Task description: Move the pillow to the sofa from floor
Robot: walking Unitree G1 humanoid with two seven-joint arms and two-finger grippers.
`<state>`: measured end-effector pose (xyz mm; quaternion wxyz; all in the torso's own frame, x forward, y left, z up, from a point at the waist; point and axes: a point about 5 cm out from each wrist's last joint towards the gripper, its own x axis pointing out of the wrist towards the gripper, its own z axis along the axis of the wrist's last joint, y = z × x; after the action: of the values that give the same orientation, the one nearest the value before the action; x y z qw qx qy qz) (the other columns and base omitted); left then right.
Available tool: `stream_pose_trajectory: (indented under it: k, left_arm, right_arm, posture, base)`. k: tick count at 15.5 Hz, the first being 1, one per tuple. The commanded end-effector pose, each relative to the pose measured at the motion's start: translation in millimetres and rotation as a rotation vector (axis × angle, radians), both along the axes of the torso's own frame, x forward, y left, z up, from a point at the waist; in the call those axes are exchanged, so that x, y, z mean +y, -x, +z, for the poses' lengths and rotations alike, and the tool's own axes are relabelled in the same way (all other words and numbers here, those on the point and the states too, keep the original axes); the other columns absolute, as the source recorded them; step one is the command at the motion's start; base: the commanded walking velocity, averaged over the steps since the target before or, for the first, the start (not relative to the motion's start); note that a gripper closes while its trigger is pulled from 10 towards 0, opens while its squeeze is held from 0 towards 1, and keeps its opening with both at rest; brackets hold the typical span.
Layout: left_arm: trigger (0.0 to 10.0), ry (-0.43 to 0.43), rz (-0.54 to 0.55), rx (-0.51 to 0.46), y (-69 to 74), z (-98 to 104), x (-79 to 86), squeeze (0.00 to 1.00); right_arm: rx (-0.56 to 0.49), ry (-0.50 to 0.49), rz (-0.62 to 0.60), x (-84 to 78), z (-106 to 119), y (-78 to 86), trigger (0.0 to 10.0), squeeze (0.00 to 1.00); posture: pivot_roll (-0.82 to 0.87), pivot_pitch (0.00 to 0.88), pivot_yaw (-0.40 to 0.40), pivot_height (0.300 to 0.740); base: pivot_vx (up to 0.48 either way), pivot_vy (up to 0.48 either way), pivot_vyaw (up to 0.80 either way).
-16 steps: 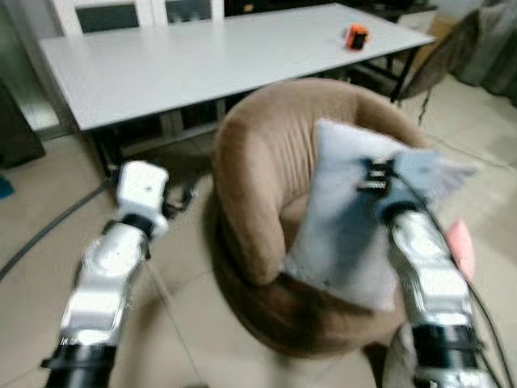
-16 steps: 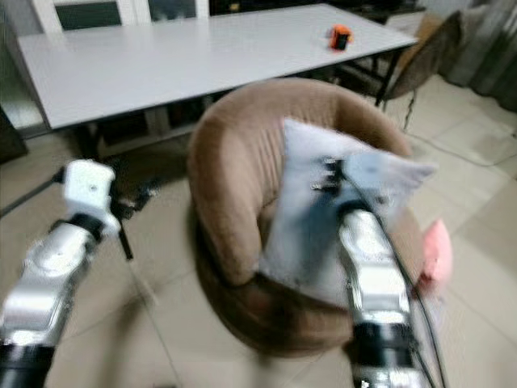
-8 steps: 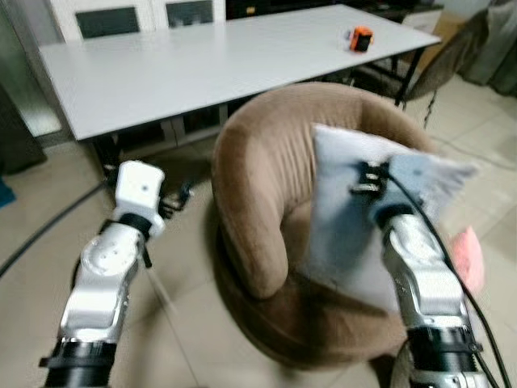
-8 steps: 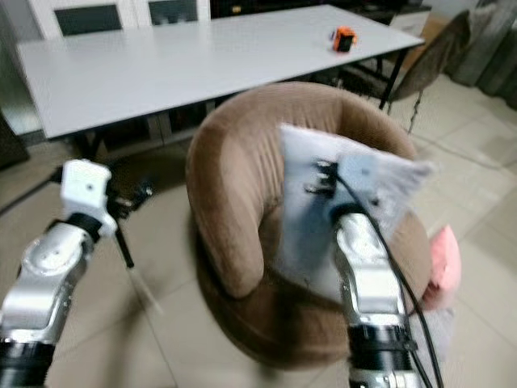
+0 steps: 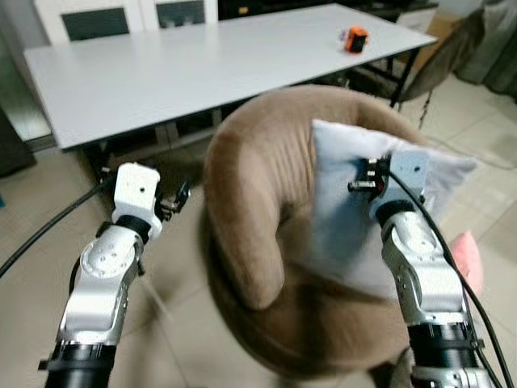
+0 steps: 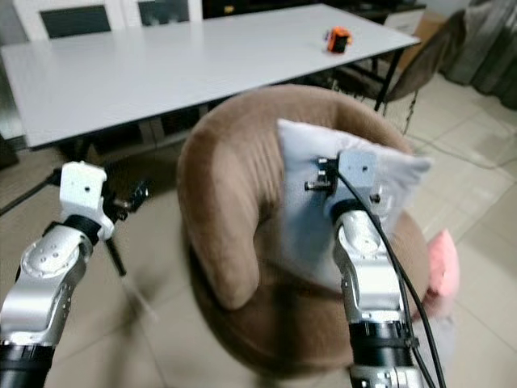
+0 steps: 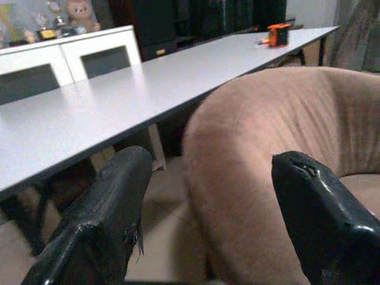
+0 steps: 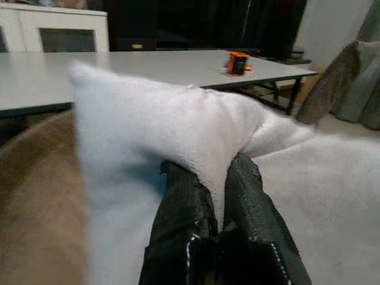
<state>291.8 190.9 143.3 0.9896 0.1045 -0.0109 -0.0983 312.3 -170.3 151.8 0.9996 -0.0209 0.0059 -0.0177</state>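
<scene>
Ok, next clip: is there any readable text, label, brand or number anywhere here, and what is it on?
None can be read.
The small orange object on the white table: any marking is too small and blurred.
The white pillow, pinched in the right end effector above the brown sofa chair: plain, no print.

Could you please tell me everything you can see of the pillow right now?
The pillow is a pale grey-white square cushion, soft and plush-looking. It is held upright over the seat of the brown armchair, one corner pointing up. The right gripper has shut its black fingers on a pinched fold of its fabric.
</scene>
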Motion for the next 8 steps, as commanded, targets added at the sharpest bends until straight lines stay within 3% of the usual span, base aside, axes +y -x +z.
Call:
stream_pose_trajectory:
  k: [1, 8]
  left_arm:
    - [10.0, -0.008, -0.019, -0.010, 0.5, 2.4, -5.2, 0.00]
    - [10.0, -0.006, -0.029, -0.002, 3.5, -0.5, -8.2, 0.00]
  right_arm:
    - [-0.058, 0.002, -0.015, -5.8, 12.7, -1.1, 10.0, 0.00]
    - [-0.052, 0.018, -0.019, -9.1, 10.7, -0.5, 10.0, 0.00]
  posture:
    - [0.03, 0.000, -0.055, 0.740]
    - [0.03, 0.000, -0.062, 0.740]
  base:
    - [0.311, 0.000, 0.00]
    - [0.304, 0.000, 0.00]
